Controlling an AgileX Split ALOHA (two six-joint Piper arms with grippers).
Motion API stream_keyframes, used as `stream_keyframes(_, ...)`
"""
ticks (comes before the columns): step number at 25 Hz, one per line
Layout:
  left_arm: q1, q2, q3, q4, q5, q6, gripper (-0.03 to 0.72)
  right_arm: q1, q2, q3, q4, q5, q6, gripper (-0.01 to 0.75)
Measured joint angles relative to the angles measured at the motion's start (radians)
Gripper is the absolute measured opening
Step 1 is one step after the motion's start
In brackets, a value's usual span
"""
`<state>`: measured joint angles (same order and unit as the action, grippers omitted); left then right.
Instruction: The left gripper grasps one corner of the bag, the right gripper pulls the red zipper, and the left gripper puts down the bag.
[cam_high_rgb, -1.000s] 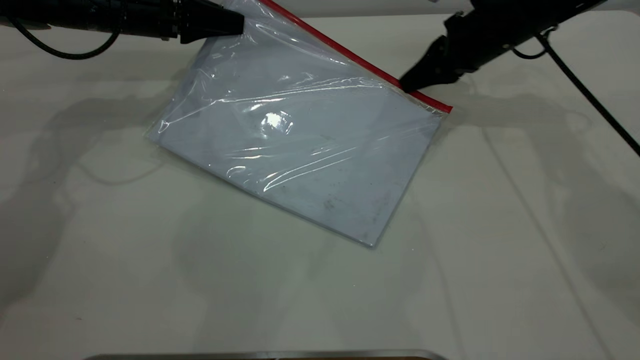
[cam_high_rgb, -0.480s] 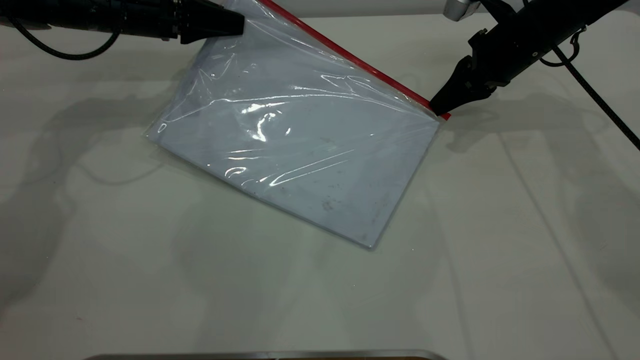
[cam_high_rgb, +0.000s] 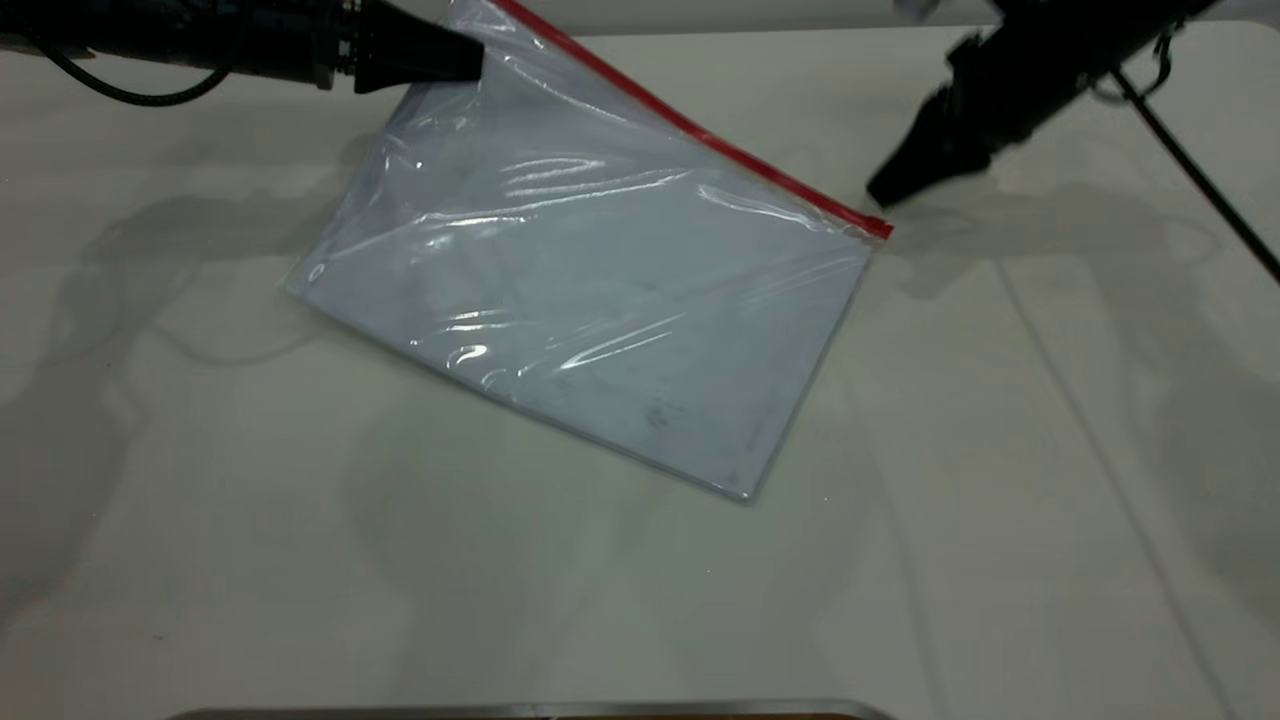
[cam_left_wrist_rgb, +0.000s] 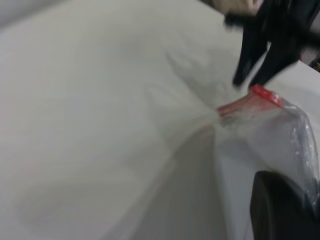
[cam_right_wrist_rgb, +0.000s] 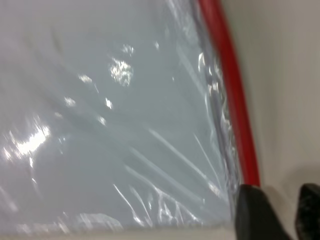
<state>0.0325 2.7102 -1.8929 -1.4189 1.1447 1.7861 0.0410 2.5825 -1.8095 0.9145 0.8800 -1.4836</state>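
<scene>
The bag (cam_high_rgb: 600, 290), a clear pouch with white sheets inside, lies slanted on the table with its far-left part lifted. The red zipper (cam_high_rgb: 700, 140) runs along its far edge to the right end (cam_high_rgb: 880, 228). My left gripper (cam_high_rgb: 478, 62) is shut on the bag just below the red-strip corner (cam_high_rgb: 478, 15) and holds it up. My right gripper (cam_high_rgb: 885, 192) is open and empty, just above and beyond the zipper's right end. In the right wrist view its fingers (cam_right_wrist_rgb: 255, 215) stand apart beside the zipper's end (cam_right_wrist_rgb: 250, 170). The left wrist view shows the zipper end (cam_left_wrist_rgb: 257, 97) and the right gripper (cam_left_wrist_rgb: 252, 77).
The white table (cam_high_rgb: 640, 600) surrounds the bag. The right arm's black cable (cam_high_rgb: 1200, 200) trails across the far right. A metal edge (cam_high_rgb: 530, 710) runs along the near side.
My right gripper slid along the red zipper to its right end, then let go and moved away. The left gripper, still holding the corner, shifted slightly left with the bag.
</scene>
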Motion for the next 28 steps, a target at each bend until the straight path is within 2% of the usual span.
stream_keyframes(3,-0.012,0.0,0.0,0.089,-0.002,-0.095,0.119,0.012,-0.106,0.0,0.084,0.111,0.008,0.378)
stream_keyframes(7,-0.047,0.0,0.0,0.177,-0.002,-0.244,0.263,0.04,-0.25,0.0,0.168,0.281,0.049,0.399)
stream_keyframes(10,-0.057,-0.003,0.0,0.183,0.001,-0.364,0.367,0.047,-0.382,0.0,0.181,0.307,0.101,0.399)
stream_keyframes(12,-0.055,-0.018,0.0,0.187,0.001,-0.453,0.404,0.045,-0.467,0.0,0.17,0.313,0.142,0.399)
stream_keyframes(18,-0.009,-0.167,0.0,0.195,0.009,-0.652,0.425,0.032,-0.754,0.001,0.007,0.338,0.402,0.4)
stream_keyframes(22,0.026,-0.326,0.0,0.202,0.022,-0.789,0.426,0.032,-0.927,0.001,-0.168,0.355,0.663,0.4)
stream_keyframes(28,0.035,-0.59,0.0,0.447,0.022,-0.882,0.426,0.032,-1.124,0.042,-0.411,0.355,1.015,0.4)
